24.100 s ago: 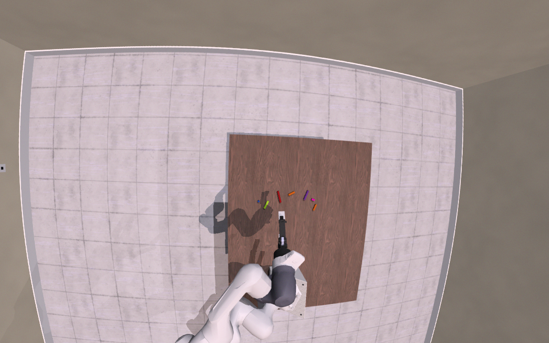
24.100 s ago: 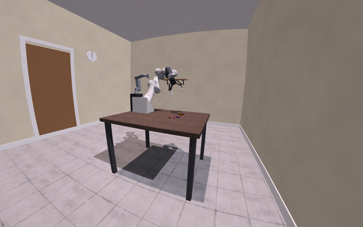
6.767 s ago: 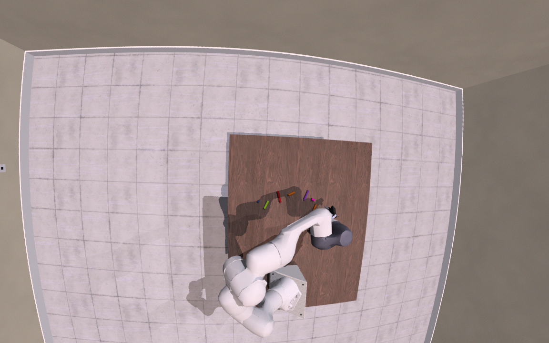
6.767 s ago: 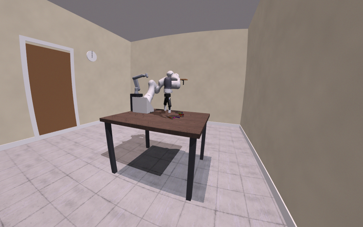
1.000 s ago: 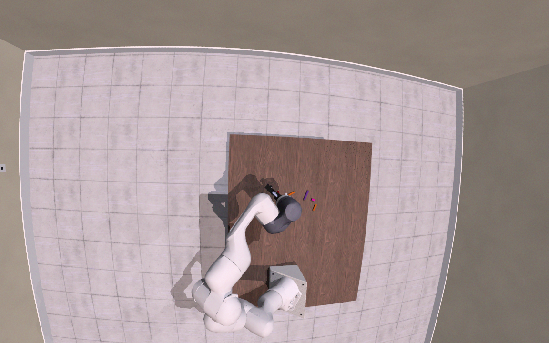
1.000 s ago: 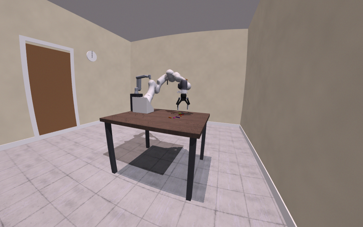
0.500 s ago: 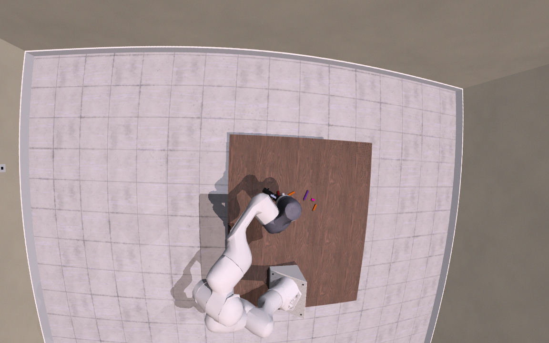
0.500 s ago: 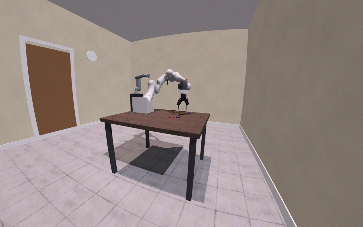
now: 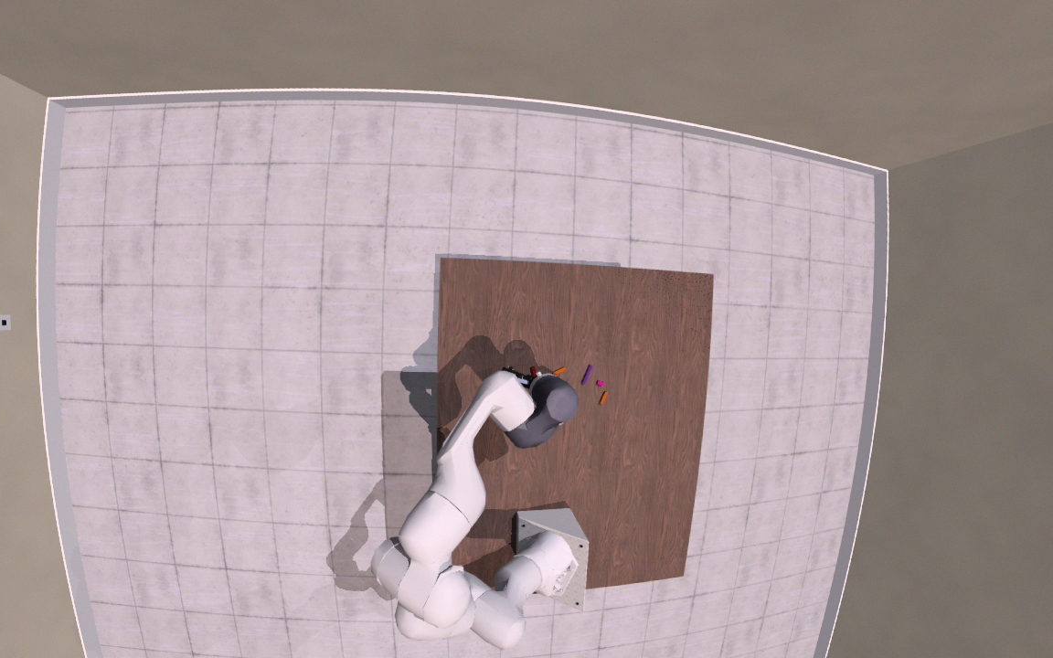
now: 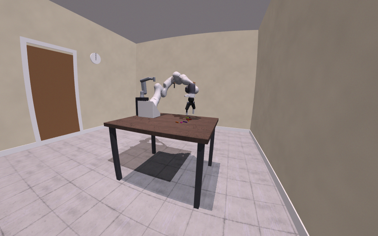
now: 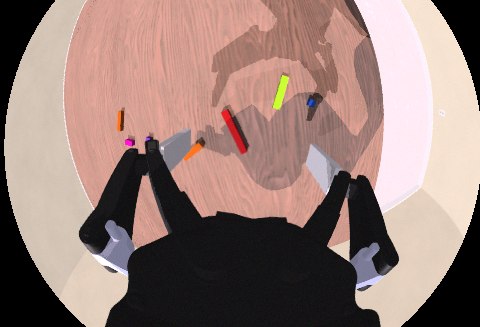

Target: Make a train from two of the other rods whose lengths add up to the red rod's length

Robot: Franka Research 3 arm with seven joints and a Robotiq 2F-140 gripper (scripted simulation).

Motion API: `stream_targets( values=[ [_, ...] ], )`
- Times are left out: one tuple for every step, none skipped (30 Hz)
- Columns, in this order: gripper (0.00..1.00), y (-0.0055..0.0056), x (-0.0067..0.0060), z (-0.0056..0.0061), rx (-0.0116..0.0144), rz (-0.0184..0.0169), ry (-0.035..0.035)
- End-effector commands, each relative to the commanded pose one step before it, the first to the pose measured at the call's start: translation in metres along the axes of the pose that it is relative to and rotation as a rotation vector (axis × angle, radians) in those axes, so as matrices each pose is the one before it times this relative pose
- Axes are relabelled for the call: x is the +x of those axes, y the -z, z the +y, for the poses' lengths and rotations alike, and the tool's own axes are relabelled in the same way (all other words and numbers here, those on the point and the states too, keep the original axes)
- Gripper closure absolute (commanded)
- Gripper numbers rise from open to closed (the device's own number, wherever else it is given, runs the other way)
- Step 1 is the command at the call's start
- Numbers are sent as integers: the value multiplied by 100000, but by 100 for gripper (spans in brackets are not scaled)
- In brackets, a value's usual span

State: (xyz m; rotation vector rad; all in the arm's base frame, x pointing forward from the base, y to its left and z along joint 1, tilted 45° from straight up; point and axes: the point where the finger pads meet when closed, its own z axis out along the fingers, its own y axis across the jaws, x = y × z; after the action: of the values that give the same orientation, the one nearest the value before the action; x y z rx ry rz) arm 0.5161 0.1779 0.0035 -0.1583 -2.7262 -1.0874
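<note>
Task barely begun: no train laid yet. Hand (image 11: 248,159) wide open, empty, hovering above red rod (image 11: 235,131) on desk (image 9: 636,491). Lime rod (image 11: 282,91), magenta rod (image 11: 130,142), purple rod (image 9: 587,374) lie scattered, apart. Pairing, aligning, release all left.
</note>
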Motion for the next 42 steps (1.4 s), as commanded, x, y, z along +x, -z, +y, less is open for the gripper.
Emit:
stream_targets(
  values=[
    [0, -37, -40, -386, -102, -868, 16732],
    [0, -4, 2, -1, 1, 11, 1631],
    [0, -3, 2, -1, 1, 9, 1629],
    [0, -3, 1, 0, 0, 7, 1629],
    [0, -2, 1, 0, 0, 5, 1628],
    [0, -2, 0, 1, -1, 4, 1629],
    [0, 0, 0, 0, 0, 0, 0],
    [0, 0, 0, 0, 0, 0, 0],
    [0, -2, -2, 3, -3, 1, 4375],
    [0, 0, -2, 2, -1, -3, 1600],
    [0, 1, -2, 2, -1, -5, 1634],
    [0, 1, -3, 3, -1, -7, 1632],
    [0, 2, -4, 3, -1, -8, 1631],
    [0, 2, -4, 3, -1, -10, 1630],
    [0, 3, -5, 3, -1, -12, 1630],
    [0, 3, -5, 4, -1, -14, 1630],
    [0, 4, -6, 4, -1, -16, 1630],
    [0, 4, -7, 4, 0, -17, 1628],
    [0, 5, -7, 4, 0, -19, 1633],
    [0, 5, -8, 4, 1, -21, 1630],
    [0, 6, -9, 4, 1, -23, 1634],
    [0, 6, -9, 5, 2, -25, 1633],
    [0, 7, -10, 5, 2, -26, 1633],
    [0, 0, 0, 0, 0, 0, 0],
    [0, 0, 0, 0, 0, 0, 0],
    [0, 21, -31, 13, 10, -79, 4392],
    [0, 9, -13, 5, 5, -32, 1606],
    [0, 9, -13, 5, 6, -34, 1639],
    [0, 10, -14, 5, 7, -36, 1638],
    [0, 10, -15, 5, 8, -38, 1639],
    [0, 11, -16, 4, 9, -39, 1640],
    [0, 11, -16, 4, 10, -41, 1637],
    [0, 12, -17, 4, 12, -42, 1638],
    [0, 12, -18, 4, 13, -44, 1638],
    [0, 13, -18, 4, 14, -45, 1639],
    [0, 13, -19, 3, 16, -47, 1639],
    [0, 14, -20, 3, 17, -48, 1638],
    [0, 15, -20, 3, 18, -49, 1639],
    [0, 15, -21, 3, 20, -51, 1642],
    [0, 16, -22, 2, 22, -52, 1642],
    [0, 0, 0, 0, 0, 0, 0],
    [0, 0, 0, 0, 0, 0, 0]
  ],
)
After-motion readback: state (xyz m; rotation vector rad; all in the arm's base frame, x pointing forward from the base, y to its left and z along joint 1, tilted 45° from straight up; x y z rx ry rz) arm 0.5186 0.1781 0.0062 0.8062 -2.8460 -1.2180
